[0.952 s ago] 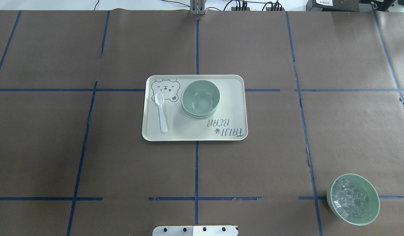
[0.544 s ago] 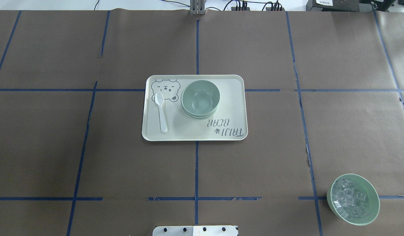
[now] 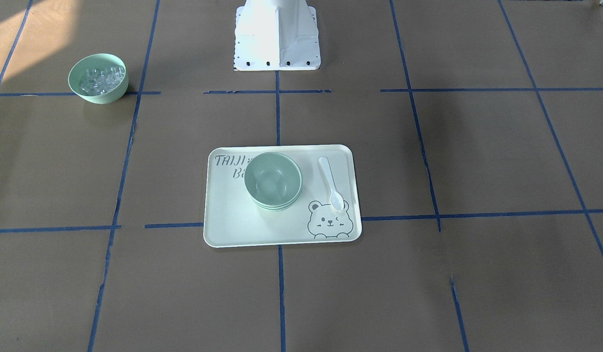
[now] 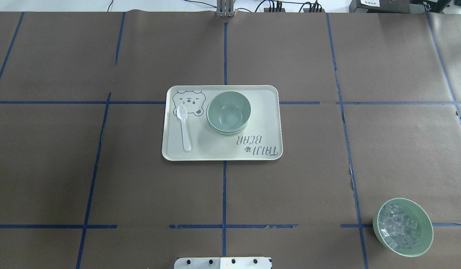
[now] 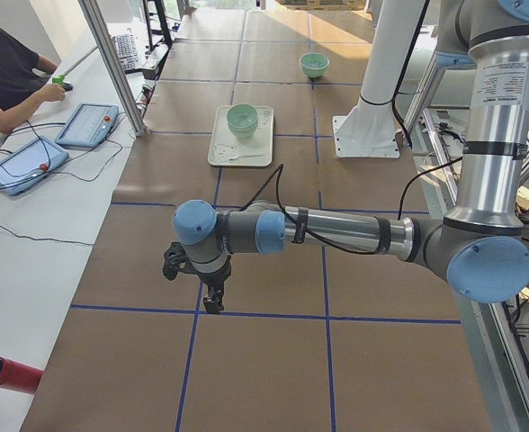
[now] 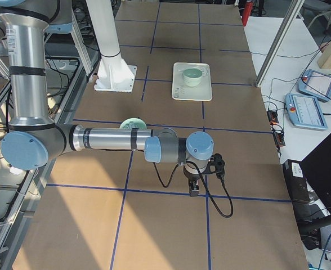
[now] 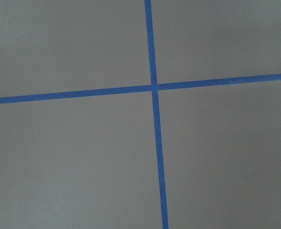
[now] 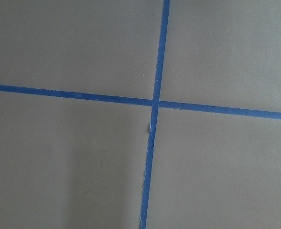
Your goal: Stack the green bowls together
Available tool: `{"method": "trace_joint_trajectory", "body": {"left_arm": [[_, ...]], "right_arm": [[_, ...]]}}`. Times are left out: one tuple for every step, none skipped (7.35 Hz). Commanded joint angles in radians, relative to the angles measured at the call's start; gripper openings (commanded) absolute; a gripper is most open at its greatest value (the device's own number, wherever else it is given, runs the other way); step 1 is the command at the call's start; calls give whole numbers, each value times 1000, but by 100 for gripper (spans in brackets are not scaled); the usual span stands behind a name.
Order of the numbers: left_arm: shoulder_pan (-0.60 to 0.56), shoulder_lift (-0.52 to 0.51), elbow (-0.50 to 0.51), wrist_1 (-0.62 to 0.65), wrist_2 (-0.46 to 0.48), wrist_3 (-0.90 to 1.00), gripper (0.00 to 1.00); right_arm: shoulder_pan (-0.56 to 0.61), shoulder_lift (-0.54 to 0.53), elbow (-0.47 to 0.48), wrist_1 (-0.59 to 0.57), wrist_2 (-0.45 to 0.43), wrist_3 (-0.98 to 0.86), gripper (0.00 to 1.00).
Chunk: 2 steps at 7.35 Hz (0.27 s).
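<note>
The pale mint-green bowls (image 4: pixel 228 112) sit nested in one stack on a cream tray (image 4: pixel 264 112) at the table's middle; the stack also shows in the front view (image 3: pixel 272 180) and both side views (image 5: pixel 242 119) (image 6: pixel 192 75). My left gripper (image 5: pixel 212 301) hangs over bare paper far to the left of the tray, seen only in the exterior left view. My right gripper (image 6: pixel 193 188) hangs over bare paper far to the right, seen only in the exterior right view. I cannot tell whether either is open or shut. Both wrist views show only brown paper and blue tape.
A white spoon (image 4: pixel 184 129) lies on the tray beside the stack. Another green bowl with clear cubes (image 4: pixel 403 227) stands near the front right. The robot base (image 3: pixel 276 34) is at the near edge. An operator (image 5: pixel 8 76) sits at a side table.
</note>
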Motion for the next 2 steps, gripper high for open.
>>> {"method": "trace_joint_trajectory", "body": {"left_arm": [[0, -1, 0, 0, 0, 2, 100], [0, -1, 0, 0, -1, 2, 100]], "right_arm": [[0, 0, 0, 0, 0, 0, 100], [0, 2, 2, 0, 0, 0, 100]]}}
